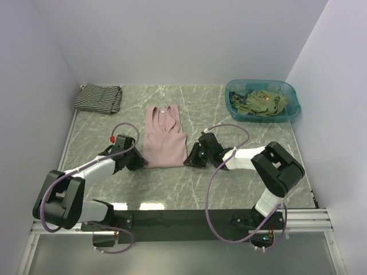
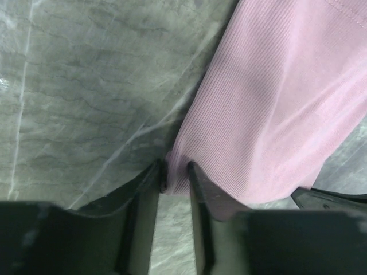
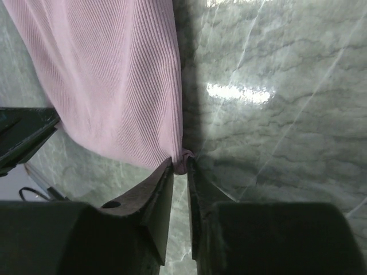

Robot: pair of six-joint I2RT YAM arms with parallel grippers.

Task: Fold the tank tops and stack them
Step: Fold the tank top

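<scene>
The dusty pink tank top [image 1: 164, 137] lies flat in the middle of the table, neck towards the back. My left gripper [image 1: 140, 162] is slightly open at its near left hem corner; in the left wrist view the gripper [image 2: 175, 175] has its fingertips at the pink cloth [image 2: 269, 109]. My right gripper [image 1: 190, 160] is shut on the near right hem corner; in the right wrist view the gripper [image 3: 180, 166] pinches a bunched bit of pink cloth [image 3: 114, 80]. The striped tank top [image 1: 98, 97] lies folded at the back left. Olive green tank tops [image 1: 261, 103] lie in the basin.
The teal plastic basin [image 1: 292, 110] stands at the back right. White walls close the left, back and right sides. The tabletop [image 1: 229, 183] is grey marble. The right gripper's tip [image 2: 330, 199] shows at the right edge of the left wrist view.
</scene>
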